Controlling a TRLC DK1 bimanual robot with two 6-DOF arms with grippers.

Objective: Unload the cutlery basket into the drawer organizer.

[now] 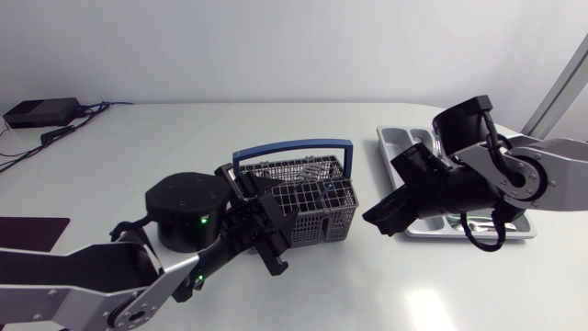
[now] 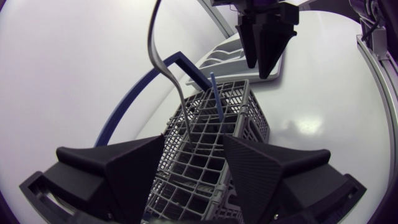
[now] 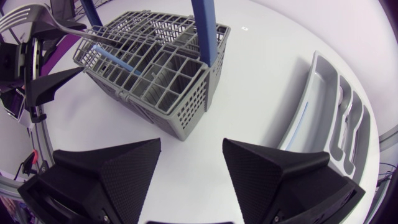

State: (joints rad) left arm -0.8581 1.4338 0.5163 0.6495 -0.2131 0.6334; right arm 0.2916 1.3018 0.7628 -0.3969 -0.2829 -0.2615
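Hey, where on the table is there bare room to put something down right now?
Free: the table beyond the basket, between black box and organizer; also the near edge by the right gripper. Crowded: the basket-organizer gap and around the left gripper.

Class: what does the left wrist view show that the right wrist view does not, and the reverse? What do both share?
Only the left wrist view: the top bar of the cutlery basket's blue handle. Only the right wrist view: fork tines, and cutlery lying in the drawer organizer. Both: the fork's handle, the basket, part of its blue handle, the organizer, the open right gripper.
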